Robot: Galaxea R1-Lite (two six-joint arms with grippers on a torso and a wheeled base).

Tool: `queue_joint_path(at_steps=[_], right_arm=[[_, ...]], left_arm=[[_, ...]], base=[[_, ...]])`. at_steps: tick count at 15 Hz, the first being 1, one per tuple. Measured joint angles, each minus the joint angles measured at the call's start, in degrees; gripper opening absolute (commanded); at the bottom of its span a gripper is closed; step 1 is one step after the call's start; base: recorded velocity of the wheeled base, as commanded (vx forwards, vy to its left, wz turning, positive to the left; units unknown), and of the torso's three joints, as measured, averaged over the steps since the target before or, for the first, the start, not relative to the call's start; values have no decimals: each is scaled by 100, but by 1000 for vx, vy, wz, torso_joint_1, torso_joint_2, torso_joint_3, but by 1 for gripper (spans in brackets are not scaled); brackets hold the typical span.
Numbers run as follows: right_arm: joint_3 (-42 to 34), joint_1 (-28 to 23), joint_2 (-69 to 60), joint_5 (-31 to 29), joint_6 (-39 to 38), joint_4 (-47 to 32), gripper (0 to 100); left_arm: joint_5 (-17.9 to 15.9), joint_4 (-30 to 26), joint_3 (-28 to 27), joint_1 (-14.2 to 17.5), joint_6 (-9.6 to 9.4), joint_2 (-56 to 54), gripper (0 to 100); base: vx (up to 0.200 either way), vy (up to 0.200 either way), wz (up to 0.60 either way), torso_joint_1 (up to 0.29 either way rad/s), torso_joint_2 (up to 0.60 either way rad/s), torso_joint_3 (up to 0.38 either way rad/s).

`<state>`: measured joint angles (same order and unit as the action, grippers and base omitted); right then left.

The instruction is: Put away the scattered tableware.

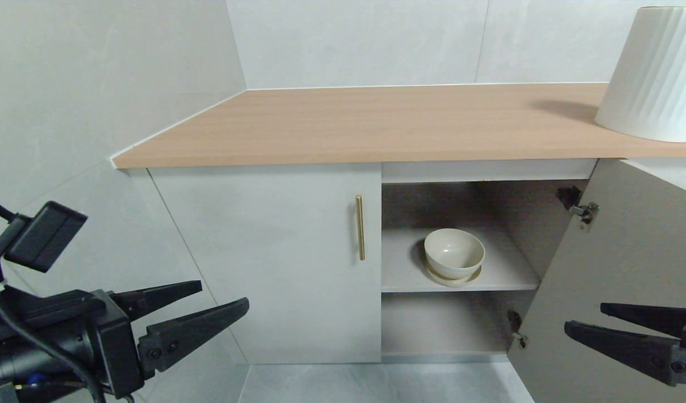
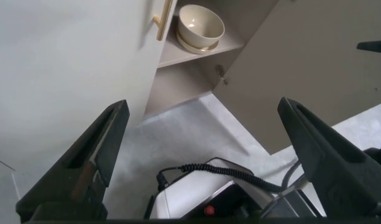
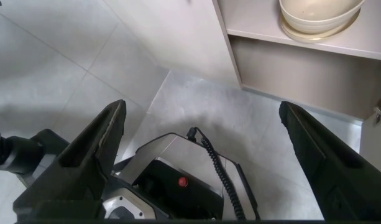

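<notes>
on the middle shelf (image 1: 508, 268) of the cupboard under the bench (image 1: 376, 123) sits one cream bowl (image 1: 454, 251), stacked on one shallow plate (image 1: 454, 279). the bowl stands upright with its mouth facing up; being round, it shows no long axis. only the front rim of the plate peeks out below it, the remainder being covered by the bowl.

the cupboard has two doors: the left door (image 1: 264, 263) is shut and carries one gold bar handle (image 1: 360, 226) running vertically, while the right door (image 1: 617, 268) is swung wide open, with two hinges (image 1: 579, 208) on its inner edge. the space below the shelf lies in shade and is hard to make out.

one white ribbed vessel (image 1: 653, 73) stands on the bench at the far right, cut off by the frame's edge.

two end effectors are low in front of the cupboard, well apart from the bowl: the left end effector (image 1: 224, 294) before the shut door and the right end effector (image 1: 584, 315) before the open one. both have their fingers spread with nothing between them.
</notes>
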<state>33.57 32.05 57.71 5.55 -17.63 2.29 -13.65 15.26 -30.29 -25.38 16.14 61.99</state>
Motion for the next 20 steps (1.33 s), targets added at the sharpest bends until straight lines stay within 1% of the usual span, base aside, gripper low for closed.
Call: queue_joint_path(at_steps=[3,7,9,20], right_arm=[[-17,0,4,-2,4,-2,100],[-26,0,15,-11,6,-2,100],[-33,0,26,-11,6,-2,100],[-52,0,48,-11,6,-2,100]], left_arm=[[5,0,0,-55,-11,44,100],[41,0,30,-94,-249,99,100],[46,-10,39,-99,-271,112,100],[30,-27,32,-118,-265,162,100]], base=[[0,0,0,0,0,0],[0,0,0,0,0,0],[0,0,0,0,0,0],[-200,0,0,5,4,4]])
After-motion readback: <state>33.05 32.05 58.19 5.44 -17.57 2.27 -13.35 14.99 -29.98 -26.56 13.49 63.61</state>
